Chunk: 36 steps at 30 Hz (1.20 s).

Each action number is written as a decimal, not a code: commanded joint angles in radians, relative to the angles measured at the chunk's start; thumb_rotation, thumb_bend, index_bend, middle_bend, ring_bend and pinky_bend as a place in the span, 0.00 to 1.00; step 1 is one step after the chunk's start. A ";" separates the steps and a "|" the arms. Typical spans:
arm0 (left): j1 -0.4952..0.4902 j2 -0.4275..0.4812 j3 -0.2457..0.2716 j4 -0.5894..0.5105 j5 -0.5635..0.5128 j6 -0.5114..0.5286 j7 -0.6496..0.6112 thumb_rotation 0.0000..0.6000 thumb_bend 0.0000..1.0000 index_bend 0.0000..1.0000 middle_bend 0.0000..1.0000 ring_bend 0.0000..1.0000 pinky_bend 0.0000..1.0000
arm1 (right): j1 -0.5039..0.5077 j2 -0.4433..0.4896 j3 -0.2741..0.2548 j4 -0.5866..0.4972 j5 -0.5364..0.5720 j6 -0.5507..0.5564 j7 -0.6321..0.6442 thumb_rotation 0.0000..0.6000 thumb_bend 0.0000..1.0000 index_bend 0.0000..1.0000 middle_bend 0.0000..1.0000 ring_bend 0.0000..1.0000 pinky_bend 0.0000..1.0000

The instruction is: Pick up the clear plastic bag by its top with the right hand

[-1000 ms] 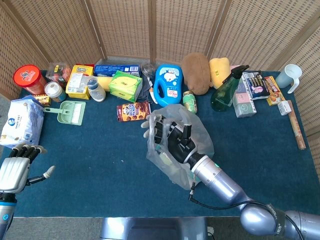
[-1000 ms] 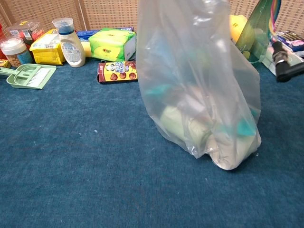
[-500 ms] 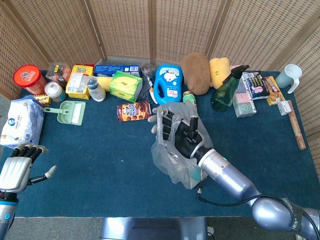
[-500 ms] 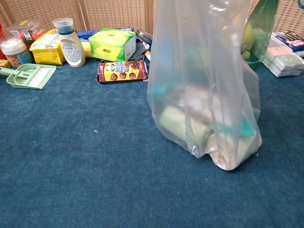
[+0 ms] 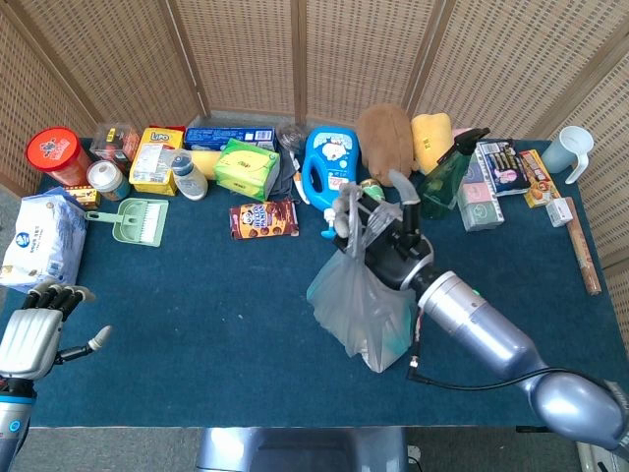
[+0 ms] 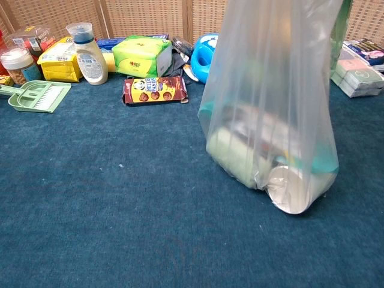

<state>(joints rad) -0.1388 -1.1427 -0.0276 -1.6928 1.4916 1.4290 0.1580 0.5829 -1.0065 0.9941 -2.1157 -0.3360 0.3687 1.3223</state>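
The clear plastic bag point(image 5: 362, 303) holds several pale and teal items and hangs stretched tall from its gathered top. My right hand point(image 5: 378, 231) grips that top, with the arm reaching in from the lower right. In the chest view the bag point(image 6: 273, 114) fills the right half of the frame, its bottom close to the blue cloth; whether it still touches the cloth I cannot tell. The right hand itself is out of the chest view's frame. My left hand point(image 5: 34, 329) hovers at the table's near left corner with fingers apart and nothing in it.
A row of goods lines the back of the blue table point(image 5: 197, 295): red canister point(image 5: 57, 155), yellow box point(image 5: 157, 157), green tissue pack point(image 5: 246, 167), blue detergent jug point(image 5: 330, 164), green spray bottle point(image 5: 447, 177). A cookie box point(image 5: 262, 218) and green dustpan point(image 5: 138, 218) lie nearer.
My right hand has risen and moved to the right and back, drawing the bag's top up. The bag went from held up but loose to hanging taut. The left hand stayed put.
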 commanded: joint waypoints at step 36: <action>0.025 0.024 0.004 -0.041 0.018 0.045 0.016 0.00 0.21 0.32 0.31 0.23 0.13 | -0.251 0.007 0.347 0.108 0.095 -0.221 0.048 1.00 0.62 0.61 0.76 0.88 0.90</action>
<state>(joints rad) -0.1143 -1.1183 -0.0241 -1.7343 1.5099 1.4736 0.1744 0.3324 -0.9988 1.3406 -2.0084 -0.2418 0.1480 1.3712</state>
